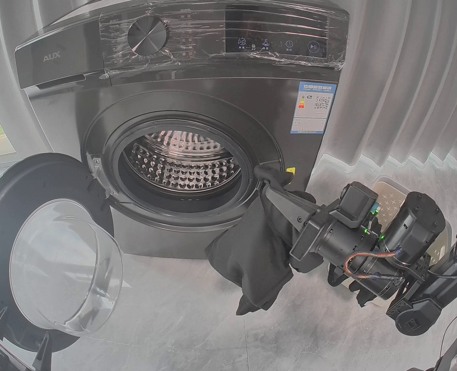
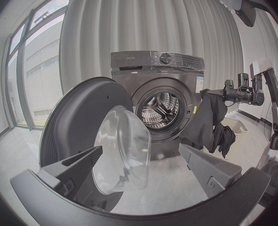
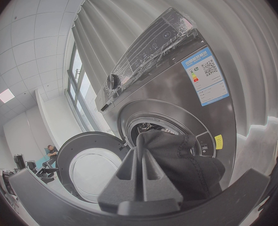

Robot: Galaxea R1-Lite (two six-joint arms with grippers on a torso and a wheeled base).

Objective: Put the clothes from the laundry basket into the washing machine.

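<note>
Progress: early, by my reading. The drum (image 1: 182, 166) of the washing machine (image 1: 187, 78) shows bare metal, with no cloth inside that can be seen. Its door (image 1: 32, 207) hangs wide open to the machine's left.

Right claw (image 1: 269, 181): pinched shut on a black garment (image 1: 254, 253), held at the right rim of the machine's opening, not yet through it. Most of the garment hangs below the opening, down the machine's front toward the floor.

Left claw (image 2: 140, 149): fingers spread wide, nothing in them, low in front of the open door.

Laundry basket (image 1: 393, 197): on the floor to the machine's right. More dark cloth (image 2: 223, 138) hangs near it; I cannot tell if this is a separate piece. Likely left: push this garment in, then fetch the rest.

Garment: plain black, soft, limp, with a stitched hem bunched over the claw tip.
</note>
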